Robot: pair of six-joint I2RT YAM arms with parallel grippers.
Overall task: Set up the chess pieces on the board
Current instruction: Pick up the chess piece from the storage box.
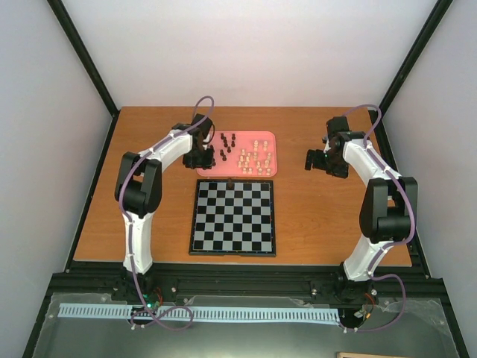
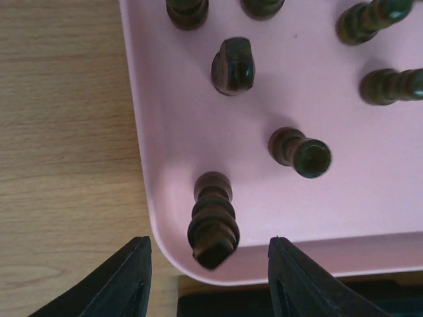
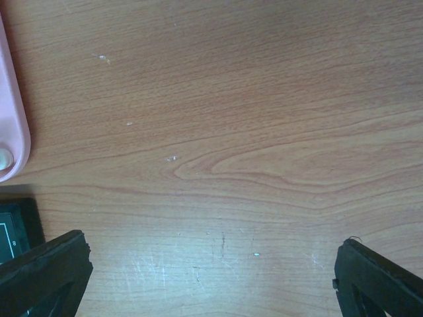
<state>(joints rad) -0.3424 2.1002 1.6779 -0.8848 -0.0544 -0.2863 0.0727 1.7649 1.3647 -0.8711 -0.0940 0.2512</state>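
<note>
Pick step, it seems: left gripper (image 2: 209,241), half open and empty, straddles a dark piece (image 2: 213,218) in the tray (image 2: 165,132); next, close squarely

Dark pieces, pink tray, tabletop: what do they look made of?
By the look: dark pieces are likely turned wood with glossy brown varnish, judging by the ringed profile and highlights. The pink tray is probably plastic: smooth, matte, with a rounded moulded rim. The tabletop is wood or wood-look laminate, showing grain and fine scratches.
</note>
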